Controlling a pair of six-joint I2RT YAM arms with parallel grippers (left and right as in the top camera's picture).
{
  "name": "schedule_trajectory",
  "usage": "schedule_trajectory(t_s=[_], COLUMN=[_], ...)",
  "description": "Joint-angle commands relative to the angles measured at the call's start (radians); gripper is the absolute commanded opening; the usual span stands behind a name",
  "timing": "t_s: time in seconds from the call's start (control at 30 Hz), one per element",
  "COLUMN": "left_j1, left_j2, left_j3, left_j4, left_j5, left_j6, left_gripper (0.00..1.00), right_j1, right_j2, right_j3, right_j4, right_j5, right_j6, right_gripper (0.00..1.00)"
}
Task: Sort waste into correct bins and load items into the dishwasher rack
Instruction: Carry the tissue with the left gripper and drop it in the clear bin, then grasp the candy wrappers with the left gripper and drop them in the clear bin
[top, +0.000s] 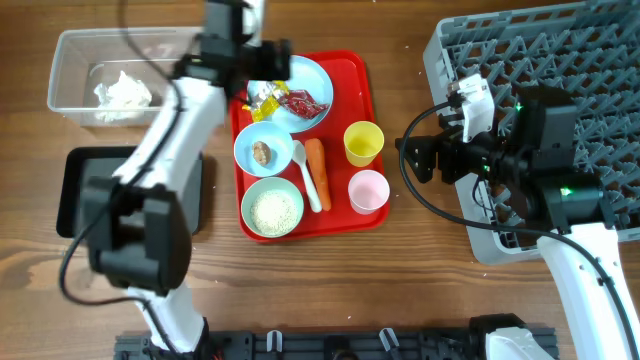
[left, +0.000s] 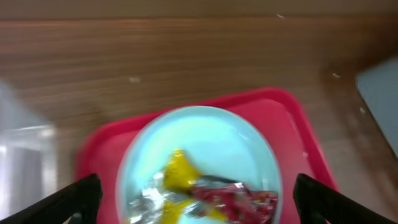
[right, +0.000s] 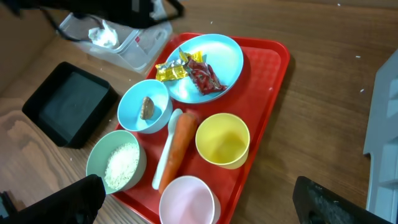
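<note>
Overhead view takes in much of the wooden table (top: 400, 280). Grey plastic dishwasher rack (top: 600, 60), an open lattice with rows of upright pegs, on the robot's right. Clear tub (top: 70, 60) on the far left, crumpled white tissue (top: 122, 92) inside it. Shallow black tray (top: 85, 195) nearer the robot, partly hidden under the left arm. Between the two sides lies the flat red tray (top: 350, 70), which carries everything else.

Left wrist view is blurred and narrow. It shows mainly the pale blue plate (left: 205, 137), round and glossy, with a yellow wrapper (left: 177, 171) and a red wrapper (left: 236, 199), both crinkled foil, lying on it. Left gripper (left: 196, 194) hangs over the plate, its dark fingers (left: 74, 196) spread to the lower corners of the frame with nothing between them.

Right wrist view gives the sharpest look at the tray's load, which the left wrist misses:
- smooth blue-green bowl (right: 127, 99) holding a small brown lump (right: 147, 107)
- second bowl (right: 93, 158) with loose grainy rice (right: 121, 165)
- white spoon (right: 166, 152) lying alongside the tapered orange carrot (right: 177, 146), the two touching
- yellow cup (right: 222, 140) and pink cup (right: 186, 200), both upright

Right gripper (right: 199, 188) has its fingers (right: 323, 202) wide apart and holds nothing. Overhead places it over bare wood, between the red tray and the rack's near edge
</note>
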Motion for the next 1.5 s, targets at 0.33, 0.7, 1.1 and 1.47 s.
schedule_trajectory(t_s=[0.33, 0.7, 1.1, 1.47], left_j1=[-0.045, -0.018, 0.431, 0.398], left_j2=[0.254, 0.042, -0.069, -0.007], left_j3=[0.003, 0.003, 0.003, 0.003], left_j4=[0.025, -0.021, -0.194, -0.109], left_j5=[-0.010, -0.007, -0.108, -0.099], left_j6=[0.013, -0.174, -0.143, -0.072], left_gripper=[0.14, 0.04, 0.04, 1.00], right_j1=[-0.003, -0.003, -0.003, -0.003], right_j2=[0.002, 0.002, 0.002, 0.002], right_j3=[0.019, 0.019, 0.019, 0.019], right_j4=[-0.016, -0.021, -0.032, -0.034], right_j5=[0.009, 0.009, 0.009, 0.009], right_j6=[-0.017, -0.017, -0.017, -0.018], right_gripper=[1.00, 1.00, 1.00, 1.00])
